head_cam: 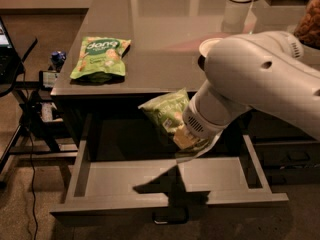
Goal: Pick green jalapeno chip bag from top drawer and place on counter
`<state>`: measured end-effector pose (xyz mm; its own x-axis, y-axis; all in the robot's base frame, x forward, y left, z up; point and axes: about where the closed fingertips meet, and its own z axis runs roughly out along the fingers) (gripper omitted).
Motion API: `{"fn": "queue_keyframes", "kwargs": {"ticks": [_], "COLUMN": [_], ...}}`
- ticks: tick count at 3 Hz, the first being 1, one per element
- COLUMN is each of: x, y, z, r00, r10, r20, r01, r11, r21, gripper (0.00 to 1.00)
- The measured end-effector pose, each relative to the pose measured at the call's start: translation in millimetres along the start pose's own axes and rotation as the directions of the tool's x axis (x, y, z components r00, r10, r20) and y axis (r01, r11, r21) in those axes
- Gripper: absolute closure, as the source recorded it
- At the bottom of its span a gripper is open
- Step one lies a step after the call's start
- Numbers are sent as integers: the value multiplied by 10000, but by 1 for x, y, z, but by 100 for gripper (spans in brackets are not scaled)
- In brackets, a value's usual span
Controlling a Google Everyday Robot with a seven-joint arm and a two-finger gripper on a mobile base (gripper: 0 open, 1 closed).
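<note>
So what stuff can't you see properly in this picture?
Gripper: camera view, at the chip bag over the open drawer; the robot's thick arm covers most of it.
Chip bag: its lower end sits behind the arm.
White bowl on the counter: the arm hides most of it.
Brown thing, top right: cut off by the picture's edge.
Drawer's back: lost in shadow under the counter.

Single camera. Positioned high in front of the open drawer (125,176), facing down and across the counter (165,44), at close range. Gripper (186,136) mid-frame above the drawer, clamped on the bag (165,111).
</note>
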<state>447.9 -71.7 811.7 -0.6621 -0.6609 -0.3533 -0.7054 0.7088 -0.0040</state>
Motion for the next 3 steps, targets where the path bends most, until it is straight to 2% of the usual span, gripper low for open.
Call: {"fn": "queue_keyframes", "kwargs": {"ticks": [1,2,3], "x": [0,-23,-84], "y": [-1,-7,-17], "z": [-3,-5,-6], "r00": [10000,9995,9979], "r10": [4,-138,-304], "r20": [32,280,571], "r01": [-4,138,317], "r11": [10000,9999,9992], "r21": [63,19,-227], "gripper": [100,100,100]}}
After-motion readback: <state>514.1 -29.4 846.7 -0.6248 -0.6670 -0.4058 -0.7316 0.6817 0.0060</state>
